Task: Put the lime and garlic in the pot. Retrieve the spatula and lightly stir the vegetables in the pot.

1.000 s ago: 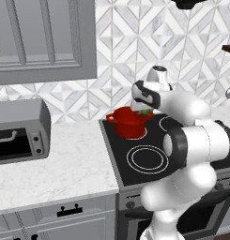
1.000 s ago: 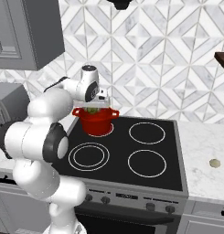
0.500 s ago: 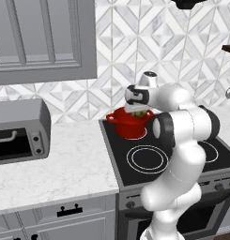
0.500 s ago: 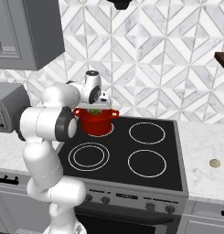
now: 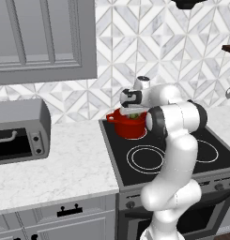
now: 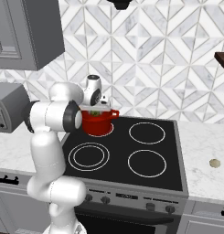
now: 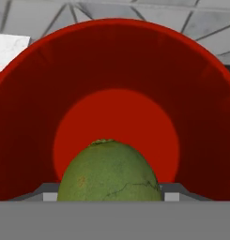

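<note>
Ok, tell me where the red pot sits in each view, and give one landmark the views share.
Left base view: the pot stands at centre, on the stove's back left burner, partly behind the arm.
Right base view: the pot is left of centre, on the same burner.
Hand view: its red wall curves around the lime.
Shared landmark: the black stovetop in both base views.

geometric tile backsplash (image 5: 182, 51), grey cabinets (image 5: 41, 37), marble counter (image 5: 65, 173)
</note>
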